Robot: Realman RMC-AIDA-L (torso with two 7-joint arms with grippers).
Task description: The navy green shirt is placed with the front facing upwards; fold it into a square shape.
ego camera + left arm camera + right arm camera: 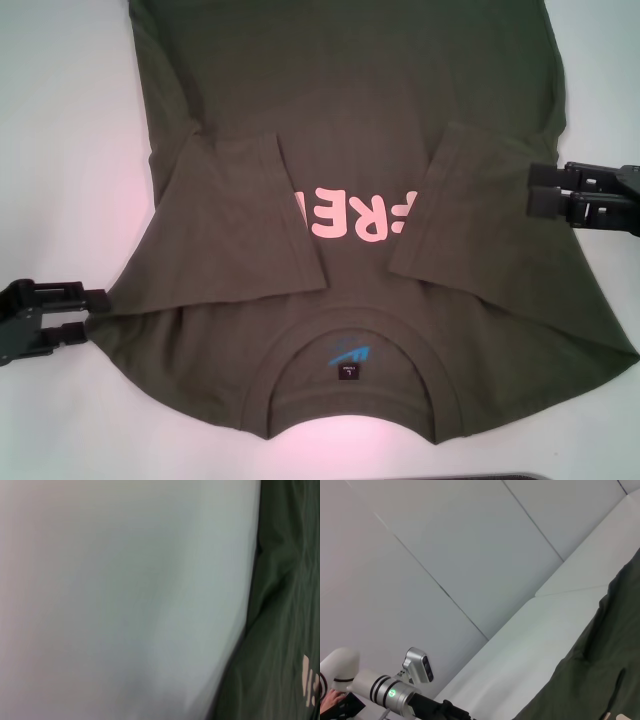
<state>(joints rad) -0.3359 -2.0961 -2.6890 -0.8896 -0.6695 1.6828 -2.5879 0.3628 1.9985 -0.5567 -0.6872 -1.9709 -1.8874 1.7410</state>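
Observation:
The navy green shirt [350, 80] lies flat, front up, on the white table [60, 130]. Its collar [350, 340] and small dark label [348, 371] are nearest me. Both sleeves [230, 220] are folded inward over the chest and partly cover the pink letters [345, 212]. My left gripper [98, 312] sits at the shirt's left shoulder edge, fingers apart. At the shirt's right side my right gripper [533, 190] also has its fingers apart. The left wrist view shows the shirt's [280, 630] edge and a bit of lettering [310, 682]. The right wrist view shows a shirt [590, 680] corner.
White tabletop runs along both sides of the shirt. A dark strip [520, 476] shows at the near table edge. The right wrist view takes in grey wall panels [445, 540] and my left arm [385, 692] farther off.

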